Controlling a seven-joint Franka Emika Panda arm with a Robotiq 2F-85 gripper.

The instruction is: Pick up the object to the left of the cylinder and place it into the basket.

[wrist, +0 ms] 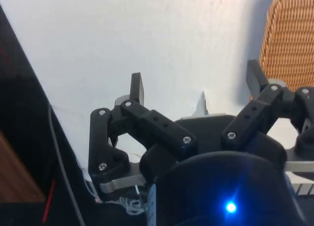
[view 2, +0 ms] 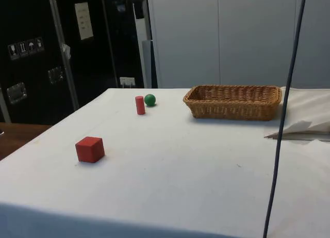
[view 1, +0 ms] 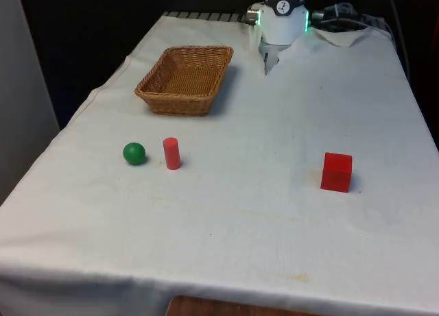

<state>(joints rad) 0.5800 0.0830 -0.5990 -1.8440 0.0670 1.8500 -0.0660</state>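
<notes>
So the fingers (wrist: 138,88) are spread wide apart with nothing between them, the gripper (wrist: 196,86) hanging over bare white cloth with the wicker basket (wrist: 289,44) just off to one side of it. Out on the surface (view 1: 274,213) the green ball (view 1: 134,153) sits just beside the red cylinder (view 1: 171,153), on the front view's left of it, not touching, both a bit in front of the empty basket. The red cube (view 1: 336,172) is well apart from all that, over on the front view's right
</notes>
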